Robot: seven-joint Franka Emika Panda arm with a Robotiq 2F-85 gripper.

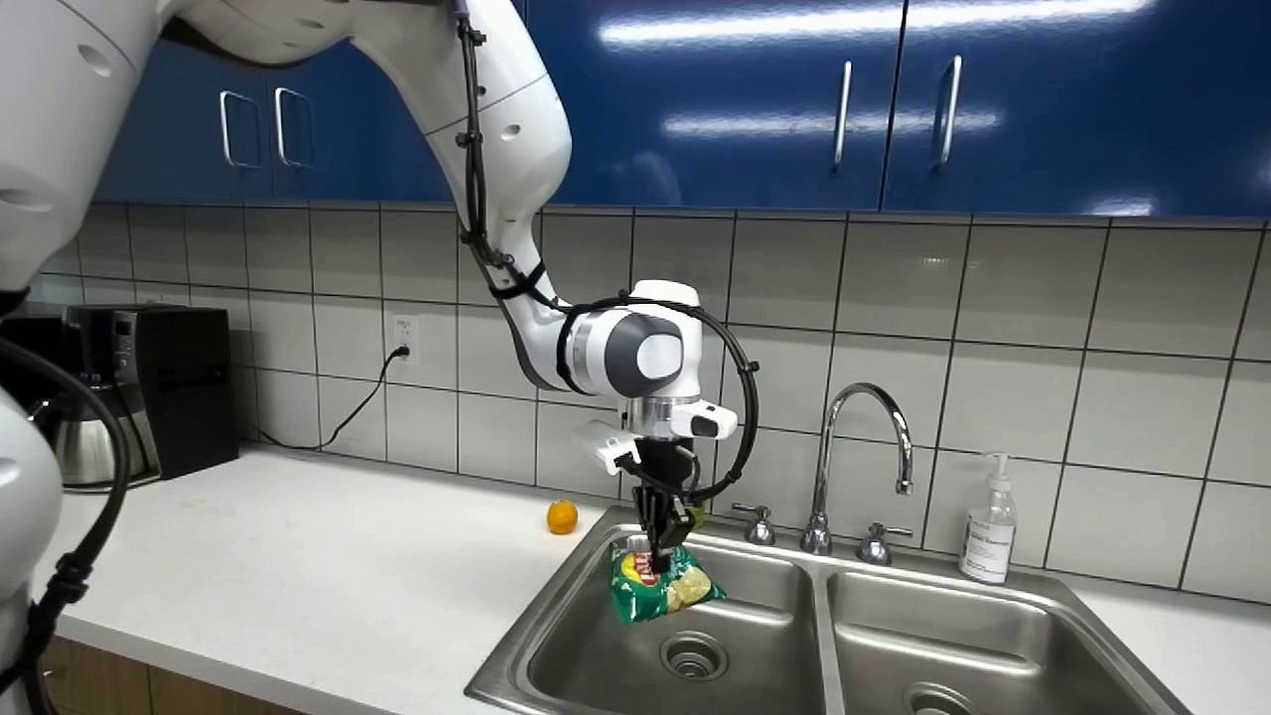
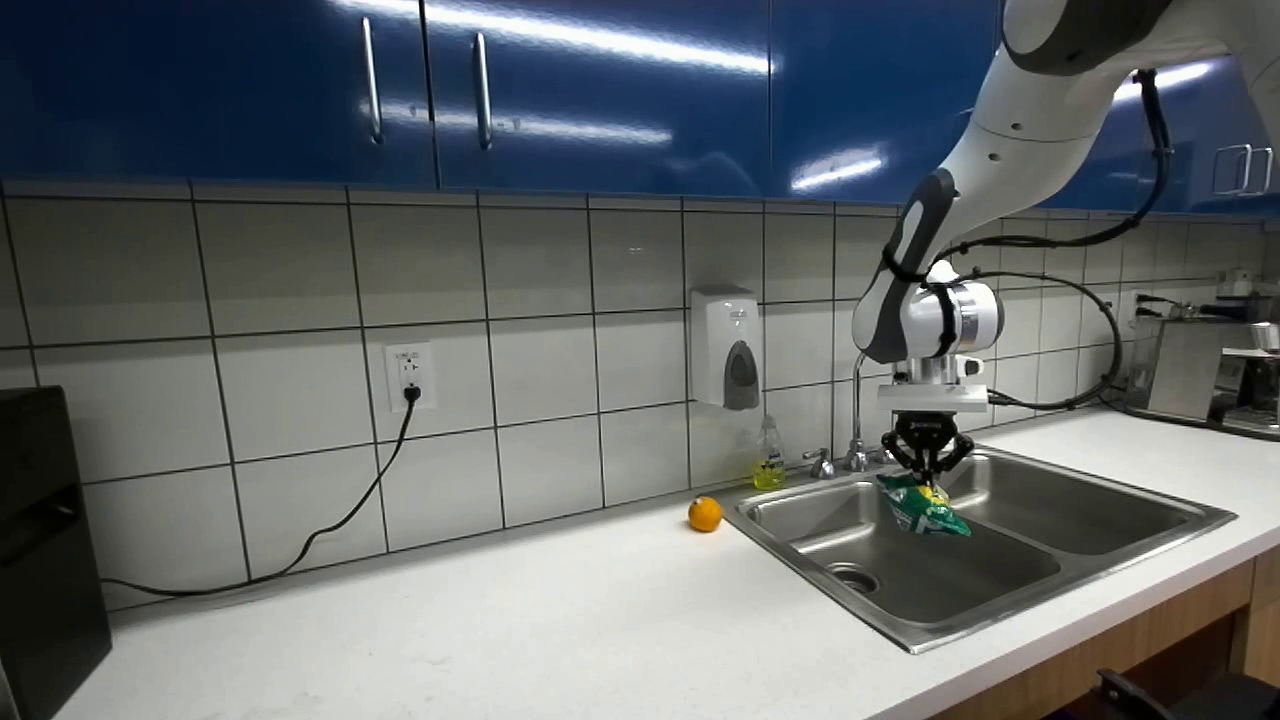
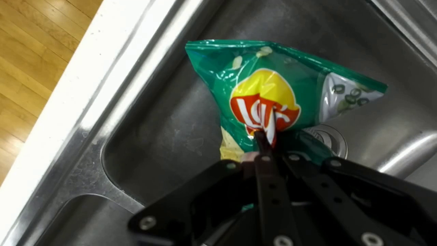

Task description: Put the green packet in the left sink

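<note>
The green packet, a green chip bag with a red and yellow logo, shows in both exterior views (image 1: 695, 588) (image 2: 915, 508) and in the wrist view (image 3: 263, 85). My gripper (image 1: 659, 562), also in an exterior view (image 2: 928, 480) and the wrist view (image 3: 269, 141), points down and is shut on the packet, creasing it at the logo. The packet hangs tilted over the left sink basin (image 1: 606, 660), also in an exterior view (image 2: 930, 585) and the wrist view (image 3: 164, 136). Whether the packet's lower edge touches the basin I cannot tell. The packet partly covers the drain in the wrist view.
The metal faucet (image 1: 824, 467) and its handles (image 1: 759, 526) stand behind the basins. A divider (image 1: 826, 636) separates the right basin (image 1: 933, 616). An orange (image 1: 562, 516) sits left of the sink. A clear soap bottle (image 1: 990, 526) and yellow dish soap (image 2: 769, 465) stand by the wall.
</note>
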